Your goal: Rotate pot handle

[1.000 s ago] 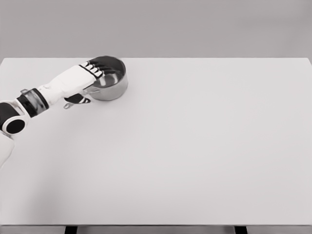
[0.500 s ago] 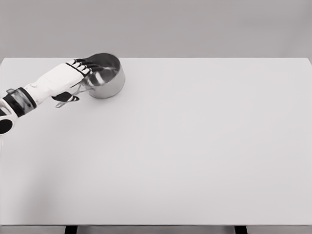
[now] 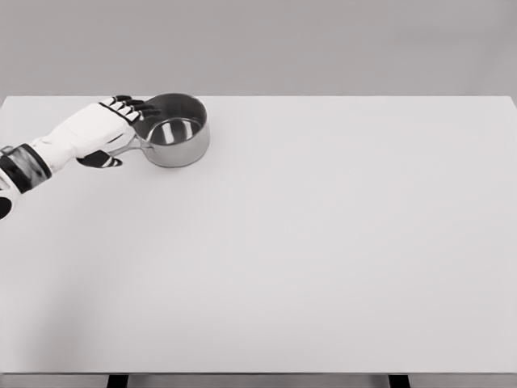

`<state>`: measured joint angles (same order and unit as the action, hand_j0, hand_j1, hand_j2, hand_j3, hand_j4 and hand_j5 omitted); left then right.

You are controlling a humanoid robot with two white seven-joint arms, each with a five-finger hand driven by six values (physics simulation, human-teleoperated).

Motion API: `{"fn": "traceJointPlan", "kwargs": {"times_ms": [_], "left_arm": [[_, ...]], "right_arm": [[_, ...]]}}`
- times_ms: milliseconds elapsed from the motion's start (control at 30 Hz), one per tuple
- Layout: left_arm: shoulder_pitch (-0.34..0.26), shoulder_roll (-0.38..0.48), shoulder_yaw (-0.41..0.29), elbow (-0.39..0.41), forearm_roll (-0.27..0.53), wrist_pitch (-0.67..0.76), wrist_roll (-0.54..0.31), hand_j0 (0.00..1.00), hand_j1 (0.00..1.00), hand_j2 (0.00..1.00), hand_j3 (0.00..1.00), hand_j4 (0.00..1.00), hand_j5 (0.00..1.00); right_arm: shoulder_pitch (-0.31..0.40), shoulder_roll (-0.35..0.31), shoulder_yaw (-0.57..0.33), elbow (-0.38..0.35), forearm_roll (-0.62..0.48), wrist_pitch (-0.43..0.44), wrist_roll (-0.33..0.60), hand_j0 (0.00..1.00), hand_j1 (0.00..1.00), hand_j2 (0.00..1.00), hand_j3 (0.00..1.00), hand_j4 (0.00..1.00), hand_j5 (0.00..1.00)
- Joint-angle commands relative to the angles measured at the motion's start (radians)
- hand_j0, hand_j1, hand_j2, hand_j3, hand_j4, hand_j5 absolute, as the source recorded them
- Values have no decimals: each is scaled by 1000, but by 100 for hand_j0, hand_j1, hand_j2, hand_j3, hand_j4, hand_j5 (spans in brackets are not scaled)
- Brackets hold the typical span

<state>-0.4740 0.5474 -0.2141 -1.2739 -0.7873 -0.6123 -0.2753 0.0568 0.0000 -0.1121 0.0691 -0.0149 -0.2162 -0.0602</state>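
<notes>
Fingers (image 3: 129,105) of your left hand (image 3: 97,129) lie extended over pot handle (image 3: 123,149), dark tips at far-left rim of pot (image 3: 172,129); thumb tucked below handle (whether it truly clamps handle, you cannot tell). Pot sits upright at far-left of white table (image 3: 323,242), handle pointing left under your palm. Your left forearm enters from left edge.

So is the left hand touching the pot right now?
Cannot tell. In the head view the left hand overlaps the pot at its rim and handle, hiding any contact or gap.
</notes>
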Motion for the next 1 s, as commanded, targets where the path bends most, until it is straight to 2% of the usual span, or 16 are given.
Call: {"fn": "traceJointPlan", "kwargs": {"times_ms": [0,133,400,500,967], "left_arm": [[0,5,10,2,5,1,1,100,100,100,100,100,100],[-3,6,19,36,5,1,1,100,100,100,100,100,100],[-6,17,22,42,3,1,1,100,100,100,100,100,100],[-15,19,25,80,3,1,1,100,100,100,100,100,100],[-43,35,30,111,-3,1,1,100,100,100,100,100,100]], "right_arm": [[0,0,0,0,0,0,0,100,100,100,100,100,100],[0,0,0,0,0,0,0,100,100,100,100,100,100],[0,0,0,0,0,0,0,100,100,100,100,100,100],[0,0,0,0,0,0,-1,100,100,100,100,100,100],[0,0,-1,0,0,0,0,100,100,100,100,100,100]]}}
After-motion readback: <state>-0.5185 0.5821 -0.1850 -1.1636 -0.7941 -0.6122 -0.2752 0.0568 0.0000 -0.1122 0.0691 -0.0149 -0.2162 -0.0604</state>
